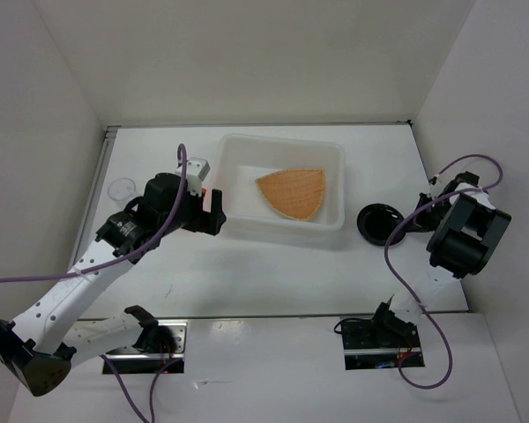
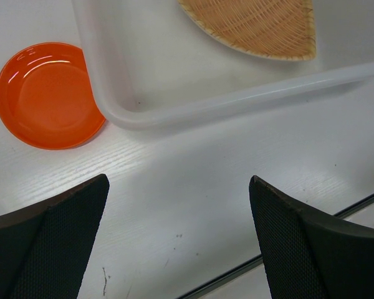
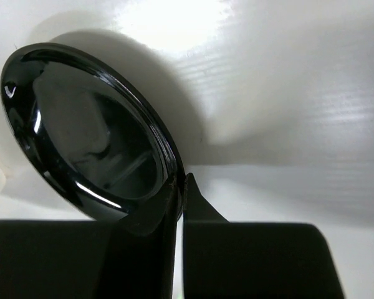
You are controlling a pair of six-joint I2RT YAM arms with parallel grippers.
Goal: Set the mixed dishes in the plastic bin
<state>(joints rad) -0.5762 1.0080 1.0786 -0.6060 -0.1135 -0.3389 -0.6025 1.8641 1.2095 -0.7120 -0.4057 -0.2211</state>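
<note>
**Black plate pinched at its rim, right of the bin**

Black and glossy, the small round plate [image 3: 81, 131] was just right of the plastic bin [image 1: 238, 150], apart from it. The right gripper [image 3: 181, 187] had its fingers closed tight on the plate's right rim. Whether the plate was lifted, I could not tell.

The woven plate [image 1: 293, 192] lay flat inside the bin, long axis left to right, one corner pointing left. The left gripper [image 2: 179, 180] hung with fingers spread wide over the table [image 1: 247, 273], near the bin's left corner. The orange plate [image 2: 47, 93] lay against that corner.

Left pincer [image 2: 177, 180] wide open, right pincer [image 3: 182, 184] clamped (2 fingers [image 3: 154, 218] nearly touching)
</note>
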